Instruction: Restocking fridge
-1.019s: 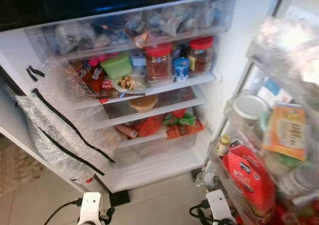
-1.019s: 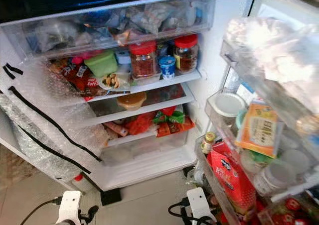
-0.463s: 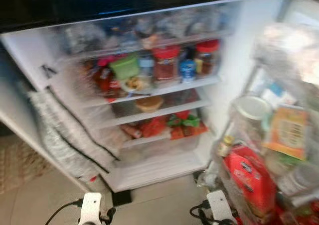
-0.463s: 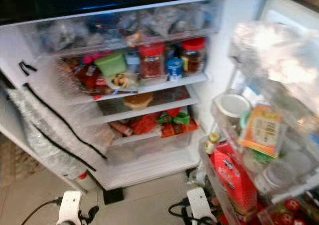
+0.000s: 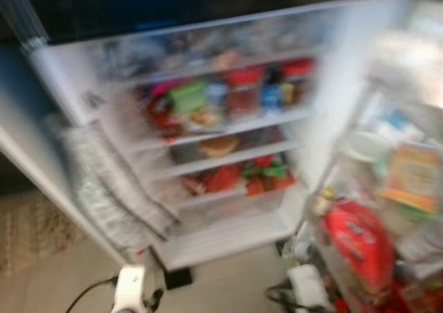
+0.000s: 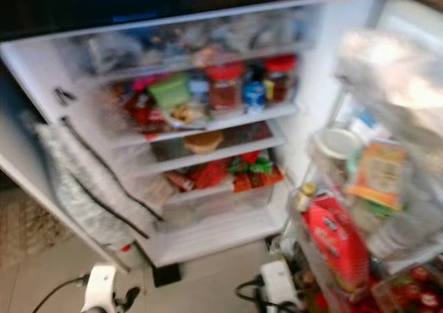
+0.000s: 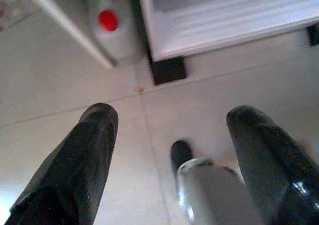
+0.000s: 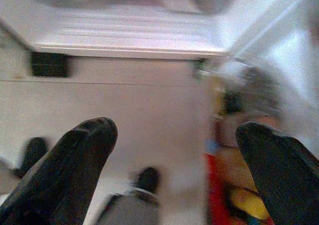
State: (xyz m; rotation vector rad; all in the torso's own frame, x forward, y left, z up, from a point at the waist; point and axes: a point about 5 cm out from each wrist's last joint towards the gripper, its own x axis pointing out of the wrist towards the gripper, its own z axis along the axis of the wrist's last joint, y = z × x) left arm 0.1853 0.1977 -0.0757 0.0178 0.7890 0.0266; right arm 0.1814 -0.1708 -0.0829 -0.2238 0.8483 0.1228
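Observation:
The fridge [image 6: 315, 70] stands open in front of me, blurred in both eye views. Its middle shelf holds two red-lidded jars [image 6: 225, 88], a green tub [image 6: 171, 91] and a small blue cup [image 6: 254, 95]. A bowl [image 6: 203, 142] sits one shelf lower, above red and green packets [image 6: 235, 171]. My left gripper [image 7: 169, 130] hangs open and empty over the floor tiles near the fridge's base. My right gripper [image 8: 174, 140] is also open and empty, low beside the door's bottom shelf.
The right door's racks [image 6: 325, 188] carry a red packet [image 6: 339, 240], a white-lidded jar [image 6: 334, 147] and an orange packet [image 6: 374, 174]. Bubble wrap with black strips [image 6: 97, 188] covers the left wall. A red-capped bottle [image 7: 108, 21] stands by the fridge's corner. A rug [image 6: 28, 223] lies at the left.
The whole picture has slid to the right and grown blurrier, so the camera has moved. The fridge's contents sit as before, and both arms still hang low.

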